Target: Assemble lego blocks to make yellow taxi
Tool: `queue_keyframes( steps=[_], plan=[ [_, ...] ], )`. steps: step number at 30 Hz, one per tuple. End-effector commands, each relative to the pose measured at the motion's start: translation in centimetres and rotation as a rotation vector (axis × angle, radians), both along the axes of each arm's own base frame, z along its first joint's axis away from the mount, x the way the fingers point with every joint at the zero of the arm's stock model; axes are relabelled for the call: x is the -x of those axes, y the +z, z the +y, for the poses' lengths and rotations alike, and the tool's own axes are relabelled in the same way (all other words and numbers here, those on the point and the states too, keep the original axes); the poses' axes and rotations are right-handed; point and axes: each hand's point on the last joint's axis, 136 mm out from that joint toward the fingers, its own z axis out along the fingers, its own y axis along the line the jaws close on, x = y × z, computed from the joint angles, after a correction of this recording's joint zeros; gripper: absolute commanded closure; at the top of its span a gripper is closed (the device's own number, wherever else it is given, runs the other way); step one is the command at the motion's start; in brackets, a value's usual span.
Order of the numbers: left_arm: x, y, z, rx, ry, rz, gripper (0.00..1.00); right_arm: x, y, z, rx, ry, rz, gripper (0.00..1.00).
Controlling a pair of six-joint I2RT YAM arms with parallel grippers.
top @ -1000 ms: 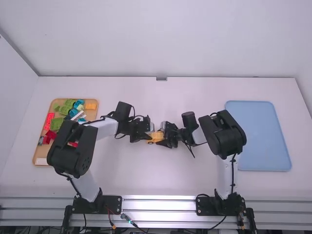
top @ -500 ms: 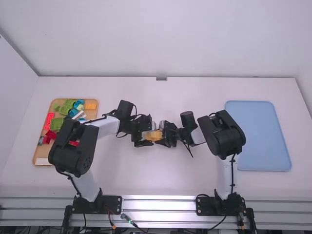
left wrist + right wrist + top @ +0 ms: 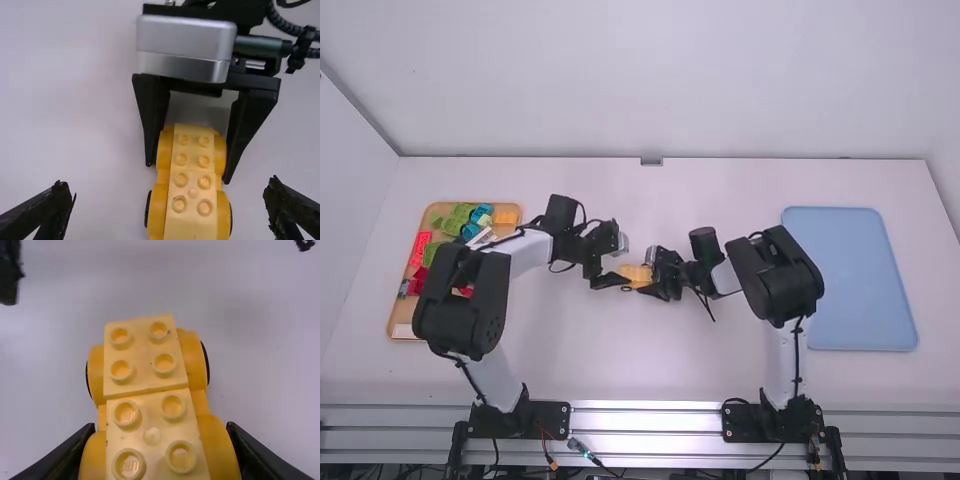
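The yellow car (image 3: pixel 637 274), the task's thing, is near the middle of the table, lying lengthwise from left to right with its studded top up and black wheels peeking out at its sides. At its right end is the right gripper (image 3: pixel 653 275), its fingers closed in against the car's two sides, gripping that end. Just to the car's left, the left gripper (image 3: pixel 618 268) has its fingers spread wide and grips nothing; its own wrist view shows the car's free end between the fingertips, with space on either side. Well to the car's left is the wooden tray (image 3: pixel 506 236), holding green blocks (image 3: pixel 464 213), blue blocks (image 3: pixel 471 231), red blocks (image 3: pixel 421 243) and a yellow block (image 3: pixel 506 217). Farther off, well to the car's right, the blue board (image 3: pixel 850 280) lies flat on the table (image 3: pixel 650 360). The white wall (image 3: pixel 650 80) rises beyond the car.
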Motion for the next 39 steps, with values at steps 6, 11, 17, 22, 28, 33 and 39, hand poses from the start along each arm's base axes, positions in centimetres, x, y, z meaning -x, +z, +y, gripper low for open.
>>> queue_keyframes(
  steps=[6, 11, 17, 22, 28, 33, 39],
  plan=[
    [2.0, 0.3, -1.3, 0.096, -0.059, 0.045, 0.09, -0.1, -1.4, -2.3, 0.183, -0.076, 0.009, 0.46],
    [2.5, -0.3, -2.0, 0.139, -0.086, 0.07, 0.3, 0.0, -1.3, -2.6, 0.206, -0.078, 0.007, 0.46],
    [2.2, -2.0, -2.6, 0.132, -0.067, 0.118, 0.64, 0.1, -1.3, -2.6, 0.207, -0.076, 0.009, 0.46],
    [1.9, -2.3, -2.6, 0.112, -0.057, 0.11, 0.78, 0.0, -1.3, -2.8, 0.207, -0.082, 0.013, 0.45],
    [1.7, -2.6, -2.5, 0.098, -0.031, 0.118, 0.98, 0.0, -1.3, -2.7, 0.205, -0.08, 0.013, 0.45],
    [1.6, -3.0, -2.4, 0.095, -0.011, 0.118, 0.98, 0.1, -1.3, -2.6, 0.205, -0.074, 0.012, 0.46],
    [1.5, -3.8, -2.0, 0.063, 0.02, 0.125, 0.98, 0.1, -1.3, -2.6, 0.205, -0.075, 0.011, 0.46]
  ],
)
